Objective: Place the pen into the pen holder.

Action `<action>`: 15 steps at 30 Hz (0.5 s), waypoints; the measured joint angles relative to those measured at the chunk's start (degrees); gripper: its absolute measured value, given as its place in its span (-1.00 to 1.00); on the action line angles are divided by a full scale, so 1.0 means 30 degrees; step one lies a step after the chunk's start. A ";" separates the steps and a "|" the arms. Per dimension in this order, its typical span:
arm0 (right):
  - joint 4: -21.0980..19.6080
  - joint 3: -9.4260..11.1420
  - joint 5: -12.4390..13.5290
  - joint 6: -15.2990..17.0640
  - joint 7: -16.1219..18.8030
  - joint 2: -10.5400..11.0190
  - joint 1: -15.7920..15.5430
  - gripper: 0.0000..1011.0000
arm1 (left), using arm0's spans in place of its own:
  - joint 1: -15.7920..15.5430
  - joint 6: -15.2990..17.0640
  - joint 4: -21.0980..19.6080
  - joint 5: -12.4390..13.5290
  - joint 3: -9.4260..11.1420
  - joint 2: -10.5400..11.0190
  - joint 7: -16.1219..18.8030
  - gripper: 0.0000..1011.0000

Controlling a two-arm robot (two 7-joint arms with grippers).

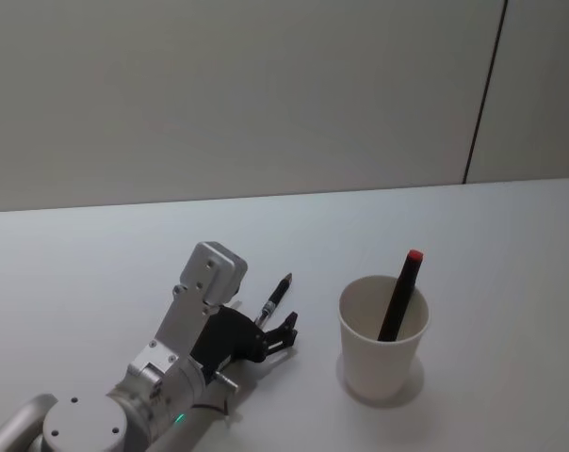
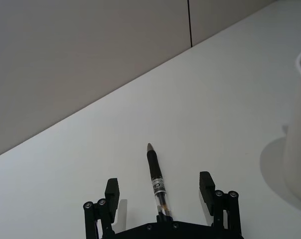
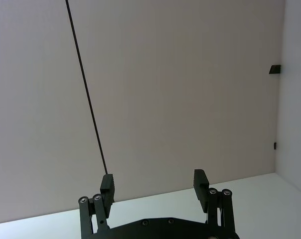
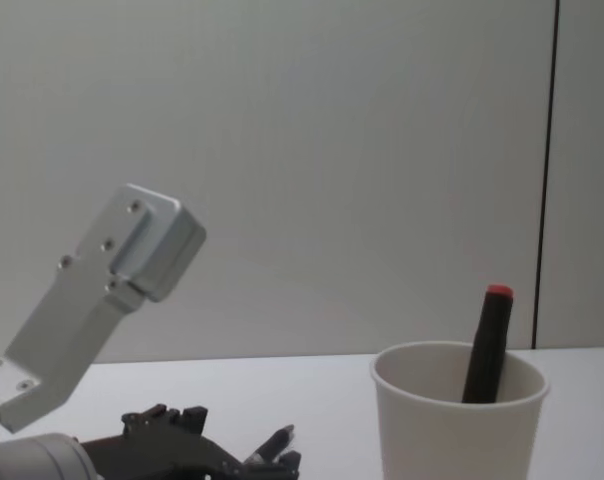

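In the head view the left gripper is seen low over the white table, to the left of the pen holder. Its fingers are spread, and the pen is lying flat on the table between them, with its tip pointed away toward the wall. In the left wrist view a gap is left between the barrel and each finger, and the pen's rear end is hidden under the gripper's body. The pen holder, a white paper cup, is stood upright near the gripper on its right, and a black pen with a red cap is leaned inside it. The right gripper is held facing the wall, its fingers spread apart.
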 joint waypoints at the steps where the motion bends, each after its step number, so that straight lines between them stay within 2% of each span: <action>1: 0.0000 0.0000 -0.0001 0.0000 -0.0001 0.0000 -0.0001 0.98 | -0.0029 0.0095 -0.0001 0.0057 -0.0002 -0.0004 -0.0097 0.98; 7: 0.0001 0.0000 0.0000 -0.0001 -0.0003 0.0000 -0.0001 0.98 | -0.0207 0.0879 0.0030 0.0498 -0.0010 -0.0056 -0.0644 0.98; 15: -0.0001 0.0001 -0.0001 0.0001 -0.0003 0.0000 -0.0001 0.98 | -0.0366 0.1414 0.0223 0.0673 -0.0048 -0.0158 -0.1119 0.98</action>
